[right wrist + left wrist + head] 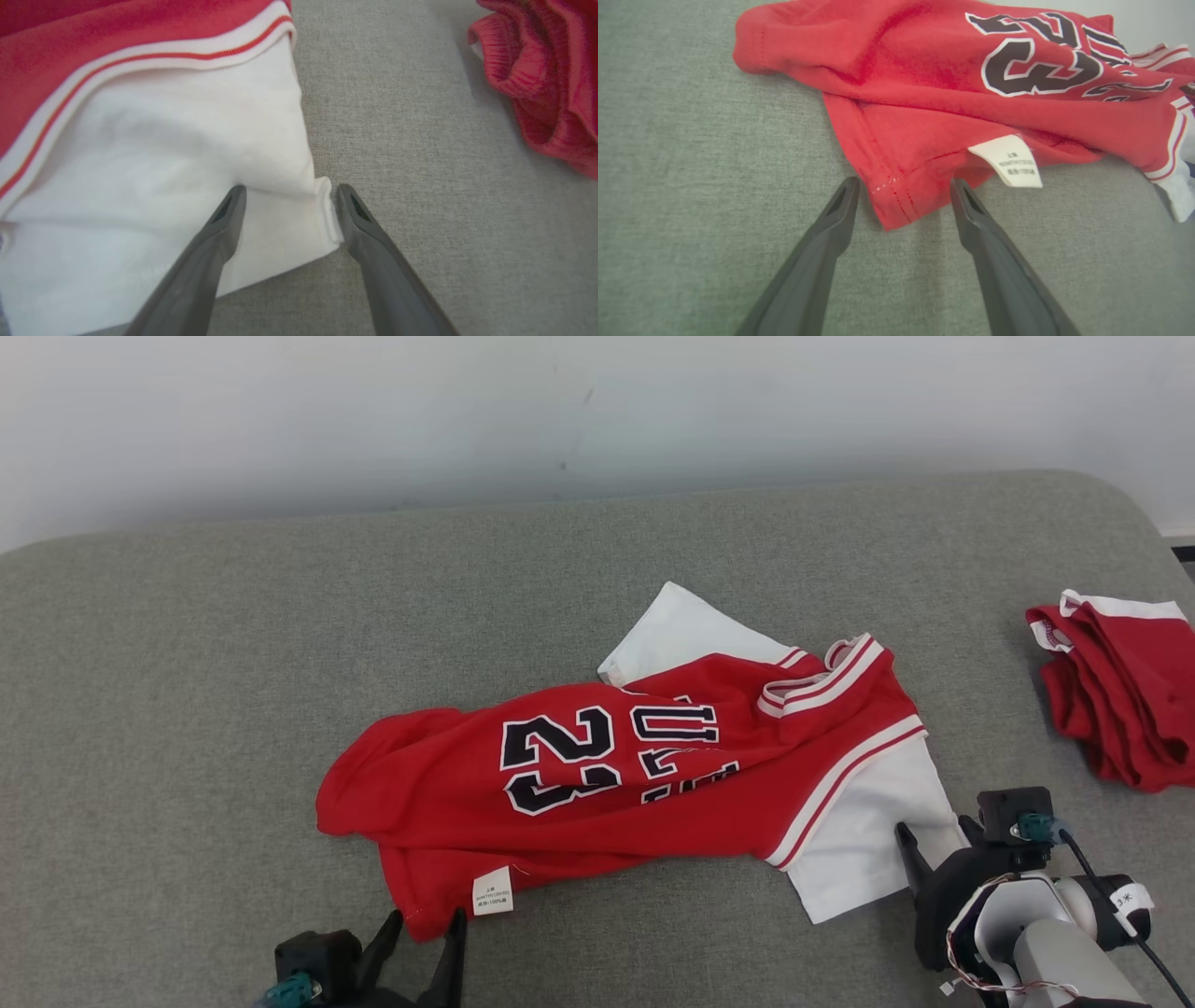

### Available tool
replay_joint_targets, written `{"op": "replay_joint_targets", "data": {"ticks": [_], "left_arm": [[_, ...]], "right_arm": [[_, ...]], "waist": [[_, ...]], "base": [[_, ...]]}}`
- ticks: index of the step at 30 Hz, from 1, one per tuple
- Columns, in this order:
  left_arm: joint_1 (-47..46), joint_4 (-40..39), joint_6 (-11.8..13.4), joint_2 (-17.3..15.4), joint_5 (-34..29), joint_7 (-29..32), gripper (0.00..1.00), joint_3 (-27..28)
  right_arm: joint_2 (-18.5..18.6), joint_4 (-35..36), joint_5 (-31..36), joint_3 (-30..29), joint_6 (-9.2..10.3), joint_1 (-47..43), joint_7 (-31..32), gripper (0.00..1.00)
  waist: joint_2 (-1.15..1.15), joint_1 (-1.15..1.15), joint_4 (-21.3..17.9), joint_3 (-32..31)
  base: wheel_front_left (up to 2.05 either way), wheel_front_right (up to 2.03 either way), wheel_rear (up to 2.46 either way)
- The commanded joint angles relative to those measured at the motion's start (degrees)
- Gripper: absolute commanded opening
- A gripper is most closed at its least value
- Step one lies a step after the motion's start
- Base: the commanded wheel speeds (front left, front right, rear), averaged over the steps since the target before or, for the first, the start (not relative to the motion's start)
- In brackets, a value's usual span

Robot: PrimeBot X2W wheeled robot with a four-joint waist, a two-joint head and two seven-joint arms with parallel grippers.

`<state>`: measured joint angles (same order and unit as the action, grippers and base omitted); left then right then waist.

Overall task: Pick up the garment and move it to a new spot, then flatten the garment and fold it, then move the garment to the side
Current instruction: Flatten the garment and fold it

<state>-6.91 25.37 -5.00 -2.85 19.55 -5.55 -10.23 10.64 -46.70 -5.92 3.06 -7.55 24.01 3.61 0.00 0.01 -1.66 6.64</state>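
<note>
In the head view the jersey (616, 775) lies rumpled in the middle of the grey cushion (187, 709). It is red with white sleeves, and the number is creased. The left gripper (427, 917) is at 7 o'clock of the jersey, its fingers spread to either side of the hem corner (425, 910). The right gripper (934, 835) is at 4 o'clock, on the near white sleeve (868, 840). A separate red pile (1120, 700) lies well apart at 3 o'clock.

In the left wrist view the left gripper (904, 182) is spread. The hem corner (896, 205) pokes between the tips but is not pinched. A white label (1011, 161) hangs from the hem at 2 o'clock of the tips.

In the right wrist view the right gripper (292, 187) is also spread. One finger lies over the sleeve (163, 140) and the other is just off its puckered edge. The red pile (537, 79) is at 2 o'clock.

Judging from this, very little is done. The jersey is neither flat nor folded, and whether this spot is already the new one I cannot tell. What is left is to pinch both ends and then spread, fold and set the jersey aside.
</note>
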Motion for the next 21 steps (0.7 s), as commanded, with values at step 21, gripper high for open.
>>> {"op": "replay_joint_targets", "data": {"ticks": [21], "left_arm": [[-0.16, -4.29, 4.09, -0.08, 3.24, 3.84, 1.00, -1.51]], "right_arm": [[1.64, -12.96, -3.36, 0.85, 0.37, 1.39, 3.30, 1.00]], "waist": [[0.00, -0.01, 0.43, 1.56]], "base": [[0.00, 0.00, 0.00]]}}
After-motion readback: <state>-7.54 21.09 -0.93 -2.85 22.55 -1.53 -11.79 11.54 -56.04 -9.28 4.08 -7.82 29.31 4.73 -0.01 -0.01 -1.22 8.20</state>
